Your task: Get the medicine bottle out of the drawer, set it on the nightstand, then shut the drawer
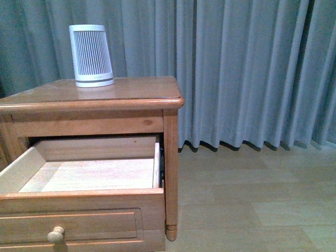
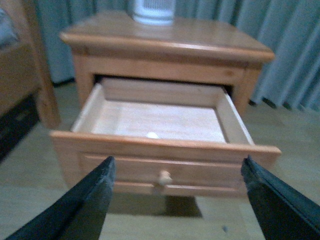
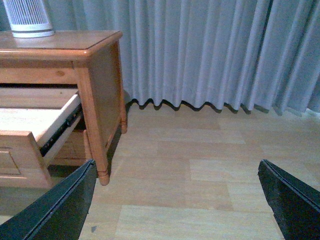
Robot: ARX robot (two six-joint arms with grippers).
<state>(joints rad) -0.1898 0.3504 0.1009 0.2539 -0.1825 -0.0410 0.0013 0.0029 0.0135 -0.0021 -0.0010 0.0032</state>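
Observation:
The nightstand (image 1: 131,97) stands at the left with its drawer (image 1: 79,202) pulled out, its round knob (image 1: 55,234) at the front. In the left wrist view the drawer (image 2: 165,150) shows a pale interior, and a small white top of the medicine bottle (image 2: 152,135) peeks just behind the front panel. The bottle is hidden in the front view. My left gripper (image 2: 177,172) is open in front of the drawer's knob (image 2: 163,177), apart from it. My right gripper (image 3: 177,172) is open over bare floor, right of the nightstand (image 3: 60,50).
A large white ribbed cylinder device (image 1: 92,55) stands on the nightstand top at the back left. Grey curtains (image 1: 252,68) hang behind. A wooden bed frame (image 2: 30,70) stands beside the nightstand. Pale wood floor (image 1: 252,205) lies to the right.

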